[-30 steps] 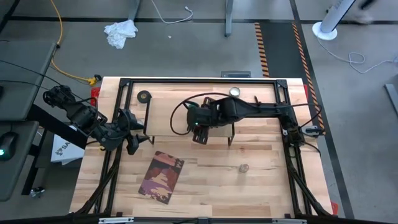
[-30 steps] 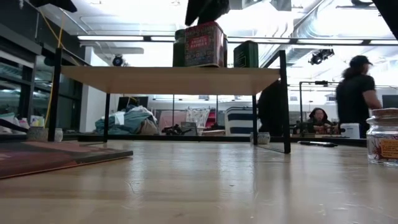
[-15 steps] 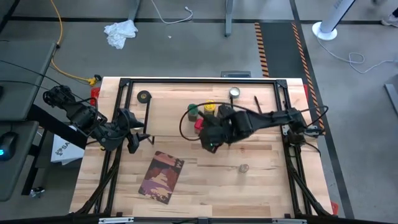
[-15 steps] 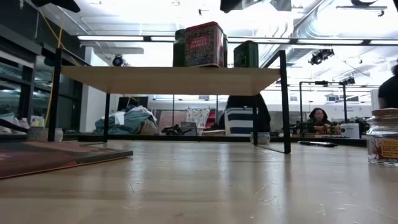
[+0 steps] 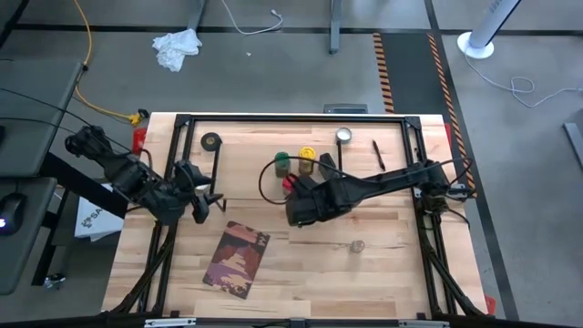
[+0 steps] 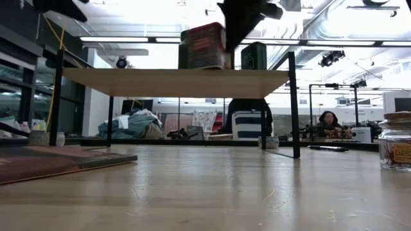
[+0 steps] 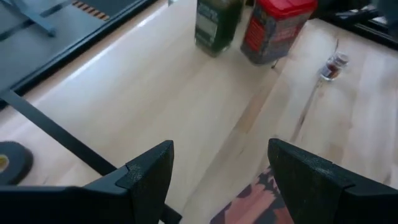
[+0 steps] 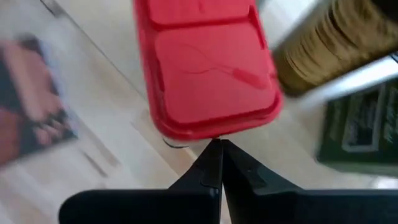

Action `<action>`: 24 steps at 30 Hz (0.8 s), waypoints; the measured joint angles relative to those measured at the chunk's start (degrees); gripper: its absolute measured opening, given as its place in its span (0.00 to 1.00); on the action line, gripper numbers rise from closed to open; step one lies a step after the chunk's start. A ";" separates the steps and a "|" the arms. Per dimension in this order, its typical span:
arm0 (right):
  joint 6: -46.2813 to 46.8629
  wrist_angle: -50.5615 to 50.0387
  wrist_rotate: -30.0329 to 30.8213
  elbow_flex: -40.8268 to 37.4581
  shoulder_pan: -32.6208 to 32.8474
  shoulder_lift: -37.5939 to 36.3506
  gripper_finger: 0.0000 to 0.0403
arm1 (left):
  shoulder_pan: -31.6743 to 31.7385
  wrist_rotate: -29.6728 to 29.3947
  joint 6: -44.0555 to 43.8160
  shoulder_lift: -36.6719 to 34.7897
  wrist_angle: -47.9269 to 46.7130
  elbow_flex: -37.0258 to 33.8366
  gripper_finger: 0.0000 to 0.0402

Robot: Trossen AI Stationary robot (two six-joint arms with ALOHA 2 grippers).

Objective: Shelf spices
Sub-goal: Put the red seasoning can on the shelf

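One spice, the clear glass jar (image 5: 357, 246), sat off the shelf (image 5: 264, 178) at five o'clock, so the empty, closed right tool (image 5: 301, 214) should reopen first.

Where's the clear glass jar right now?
In the high view, the clear glass jar stands alone on the tabletop's right half, in front of the pale wood shelf, right of the brown-and-maroon book.

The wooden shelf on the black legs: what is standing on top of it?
On the shelf stand a red box, a green-topped jar and a yellow-topped jar. The right gripper, shut and empty, covers part of the shelf from above.
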 joint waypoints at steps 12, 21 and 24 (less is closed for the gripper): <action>-8.46 23.80 4.90 -0.02 -0.92 1.59 0.00 | -1.46 1.08 -11.70 0.00 16.41 -15.13 0.64; -10.30 33.77 4.95 -0.02 -2.71 1.94 0.00 | -1.57 -1.68 -13.98 -0.04 19.05 -17.64 0.64; -11.36 35.60 4.98 0.00 -3.12 1.94 0.00 | -1.55 -3.07 -14.00 -0.04 19.27 -17.64 0.64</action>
